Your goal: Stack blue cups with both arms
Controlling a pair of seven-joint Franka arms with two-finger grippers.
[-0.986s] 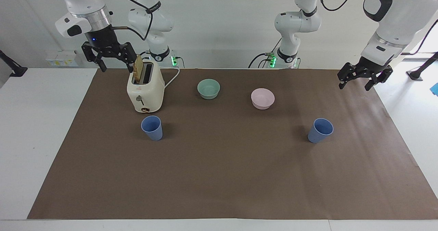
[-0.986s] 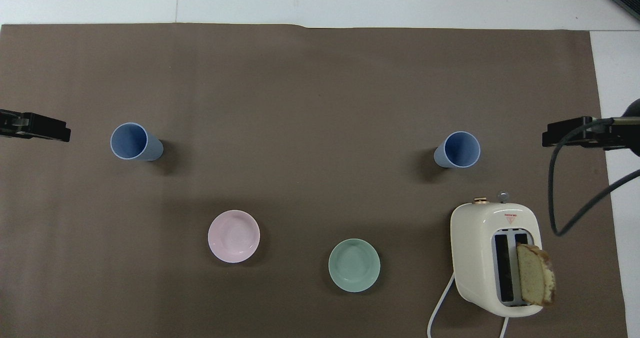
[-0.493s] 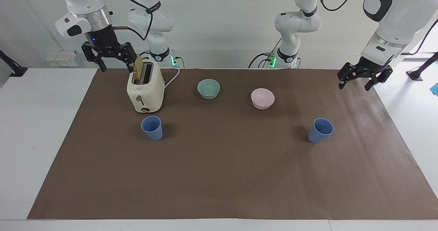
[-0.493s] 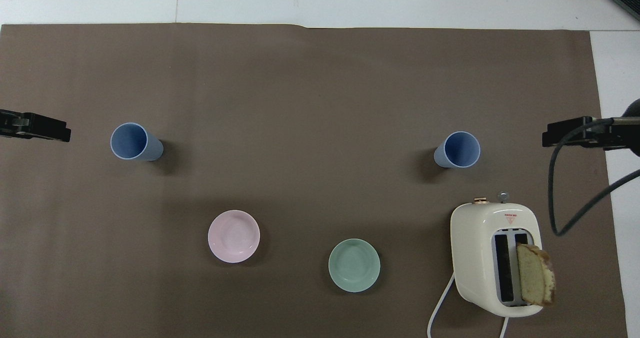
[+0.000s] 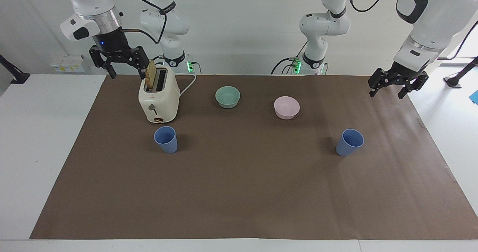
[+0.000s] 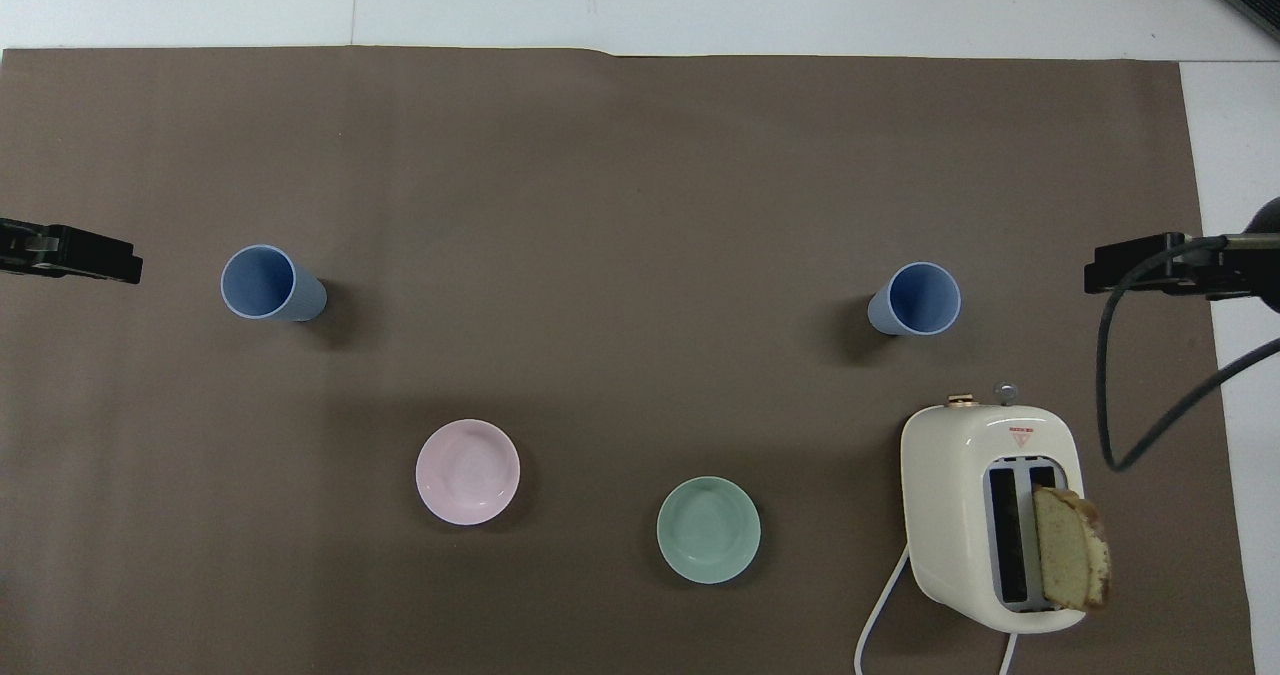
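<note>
Two blue cups stand upright on the brown mat, far apart. One cup [image 5: 166, 140] [image 6: 915, 300] is toward the right arm's end, just farther from the robots than the toaster. The other cup [image 5: 349, 142] [image 6: 262, 283] is toward the left arm's end. My right gripper [image 5: 127, 74] [image 6: 1150, 267] hangs open and empty high in the air, well above the toaster's top. High over the mat's edge at the left arm's end, my left gripper [image 5: 387, 94] [image 6: 70, 255] is also open and empty. Neither gripper touches a cup.
A cream toaster [image 5: 158, 99] [image 6: 990, 515] with a bread slice [image 5: 151, 74] sticking out of it stands under the right gripper, its white cord trailing toward the robots. A mint-green bowl [image 5: 227, 96] and a pink bowl [image 5: 286, 107] sit nearer to the robots than the cups.
</note>
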